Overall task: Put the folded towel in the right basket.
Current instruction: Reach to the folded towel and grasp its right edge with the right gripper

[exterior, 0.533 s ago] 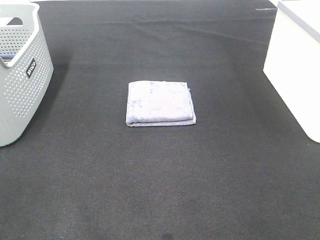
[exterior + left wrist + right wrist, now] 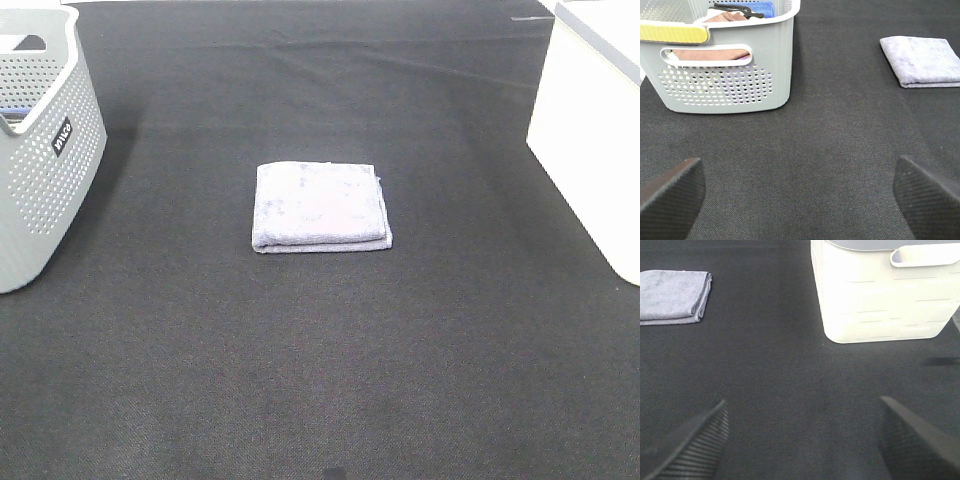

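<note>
A folded lavender-grey towel (image 2: 320, 207) lies flat on the black table in the middle of the exterior high view. It also shows in the left wrist view (image 2: 921, 61) and the right wrist view (image 2: 672, 295). The right basket (image 2: 590, 130) is white and stands at the right edge; the right wrist view shows its side and handle (image 2: 880, 292). Neither gripper shows in the exterior high view. My left gripper (image 2: 800, 197) is open and empty, far from the towel. My right gripper (image 2: 802, 440) is open and empty, between the towel and the white basket but short of both.
A grey perforated basket (image 2: 40, 150) stands at the left edge; the left wrist view shows its holed wall (image 2: 720, 82) and brown and blue cloths inside. A black mat (image 2: 320, 380) covers the table.
</note>
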Robot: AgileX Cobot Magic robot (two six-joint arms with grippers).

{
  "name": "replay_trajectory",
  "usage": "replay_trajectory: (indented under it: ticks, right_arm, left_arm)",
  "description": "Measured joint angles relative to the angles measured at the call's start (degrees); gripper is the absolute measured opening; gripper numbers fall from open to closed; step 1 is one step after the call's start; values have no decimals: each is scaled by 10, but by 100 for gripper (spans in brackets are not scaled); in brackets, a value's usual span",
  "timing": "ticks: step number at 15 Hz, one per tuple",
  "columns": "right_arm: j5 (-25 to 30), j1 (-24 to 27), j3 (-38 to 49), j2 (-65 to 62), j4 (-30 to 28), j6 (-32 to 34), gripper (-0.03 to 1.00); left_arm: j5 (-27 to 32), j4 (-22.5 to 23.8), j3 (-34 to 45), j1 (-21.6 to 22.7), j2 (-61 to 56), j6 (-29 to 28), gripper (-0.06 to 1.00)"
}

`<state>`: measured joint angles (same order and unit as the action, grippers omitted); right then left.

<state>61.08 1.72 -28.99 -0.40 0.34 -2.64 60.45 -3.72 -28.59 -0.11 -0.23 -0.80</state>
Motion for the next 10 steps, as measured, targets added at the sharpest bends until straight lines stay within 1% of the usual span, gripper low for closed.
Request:
replay_trajectory:
  ticks: [10]
  right_arm:
    - [0,0,0,0,0,0,76]
  left_arm:
    - [0,0,0,0,0,0,97]
